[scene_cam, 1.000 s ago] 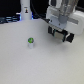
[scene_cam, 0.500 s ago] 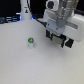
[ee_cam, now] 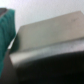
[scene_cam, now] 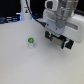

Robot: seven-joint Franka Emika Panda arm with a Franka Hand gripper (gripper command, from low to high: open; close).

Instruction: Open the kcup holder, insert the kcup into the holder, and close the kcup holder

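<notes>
The gripper (scene_cam: 59, 39) sits at the kcup holder (scene_cam: 61, 41), state unclear; the kcup (scene_cam: 31, 42) stands apart on the tabletop (scene_cam: 30, 65). No writing is readable.

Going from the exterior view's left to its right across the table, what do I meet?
The kcup, standing alone on the white table → the kcup holder, partly covered by the robot's gripper. The gripper sits over the holder, so I can't order those two, and its jaws are only partly visible.

Arm (scene_cam: 62, 17) hides most of kcup holder (scene_cam: 61, 40).
</notes>
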